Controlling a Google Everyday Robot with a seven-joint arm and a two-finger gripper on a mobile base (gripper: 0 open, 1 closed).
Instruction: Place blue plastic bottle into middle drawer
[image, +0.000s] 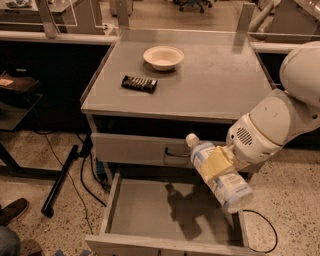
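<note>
The blue plastic bottle (225, 182) is a clear bottle with a pale label and white cap. It hangs tilted, cap up and to the left, over the right side of the open middle drawer (150, 215). My gripper (217, 164) is shut on the bottle's upper body, its yellowish finger (214, 161) across the label. The white arm reaches in from the right. The drawer is pulled out, wide and shallow, with a bare grey floor on which the bottle's shadow falls.
Above the open drawer is a closed drawer with a dark handle (175, 152). On the cabinet top (215, 85) lie a white bowl (163, 57) and a dark snack bar (139, 83). A black pole (62, 180) and cables lie on the floor at left, and a shoe (12, 210).
</note>
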